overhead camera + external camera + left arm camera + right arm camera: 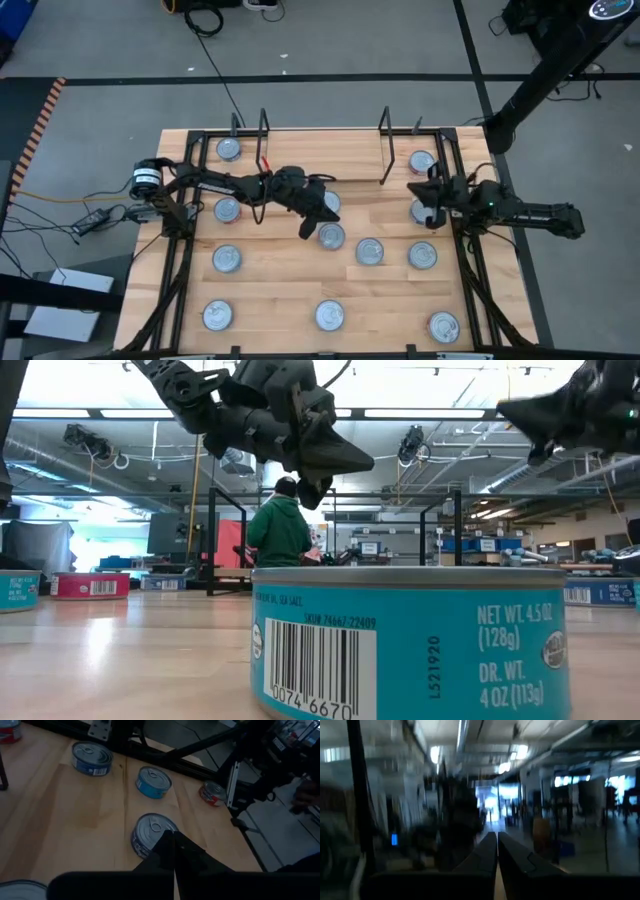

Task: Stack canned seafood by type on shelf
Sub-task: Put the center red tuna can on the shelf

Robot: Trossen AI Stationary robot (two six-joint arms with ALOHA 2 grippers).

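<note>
A: Where are the tins [330, 236] sitting?

B: They are lying scattered over the wooden desk [280, 290], all flat with silver lids facing up, so each one's axis is pointing straight up. Seen from above, three are lining the 6 o'clock edge, a row of four is running across the middle, and more are sitting toward 9 and 3 o'clock. One [229, 149] is resting at about 11 o'clock and another [421, 161] at about 1 o'clock, up at the shelf end.

A: And the shelf [320, 150]?

B: It is lying along the 12 o'clock edge, its long axis running from 9 to 3 o'clock, with black wire uprights [385, 135] standing at both ends.

A: What is the left claw [307, 232] doing?

B: It is hanging above the desk's centre, clenched shut with nothing between its fingers, pointing toward 5 o'clock just beside a middle-row tin.

A: And the right claw [412, 186]?

B: It is hovering at 3 o'clock, pointing toward 9 o'clock, fingers pressed together and grasping nothing.

A: What is the low camera seeing?

B: A teal-labelled tin [410, 645] is filling the foreground, barcode facing the lens. Beyond the desk, a person in a green top [279, 530] is standing in a bright workshop under strip lights.

A: And the floor?

B: Grey, with cables trailing across it.
</note>
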